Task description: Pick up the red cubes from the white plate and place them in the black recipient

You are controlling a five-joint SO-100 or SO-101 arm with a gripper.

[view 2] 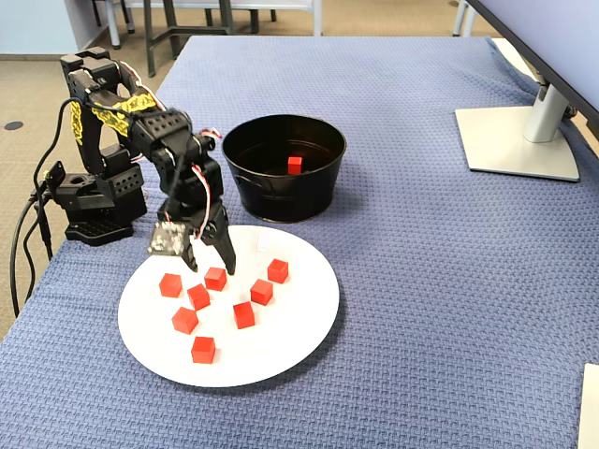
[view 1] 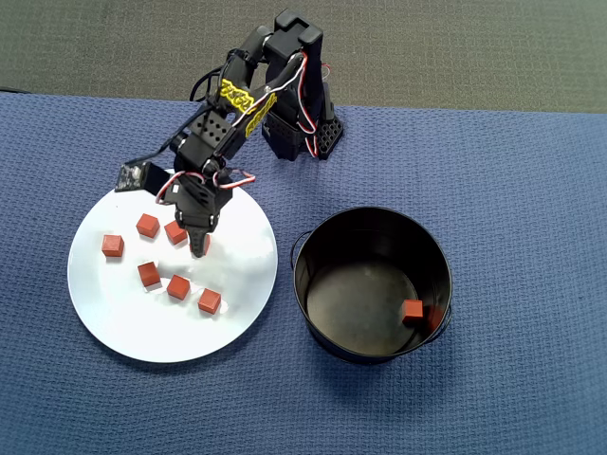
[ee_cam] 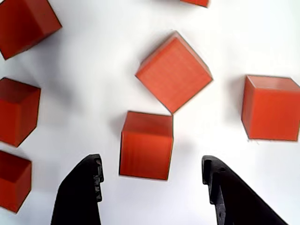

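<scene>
Cubes, red, small, matte: eight lie scattered on the plate (view 2: 281, 346) in the fixed view, none stacked. One more cube (view 2: 295, 165) sits on the floor of the pot (view 2: 281, 201), near the wall farthest from the plate in the overhead view (view 1: 413, 312).

Cube between the fingers (ee_cam: 146, 145): in the wrist view it rests flat on the white surface, untouched, with clear gaps to both fingertips. A tilted cube (ee_cam: 174, 71) meets its upper right corner (whether they actually touch cannot be told); others lie to the left and right.

Gripper (ee_cam: 152, 171): black, two fingers, partly open, empty, lowered over the plate's middle and straddling that cube (view 2: 216, 278).

Plate: round, glossy white, on a blue woven cloth (view 1: 531, 218), at the left of the overhead view (view 1: 114, 332).

Pot: round, black, straight-walled, shiny inside, just right of the plate in the overhead view, with a narrow strip of cloth between them.

Arm base (view 1: 302, 133): behind the plate, at the cloth's far edge in the overhead view.

Monitor stand (view 2: 519, 136): on the cloth at the fixed view's right.
</scene>
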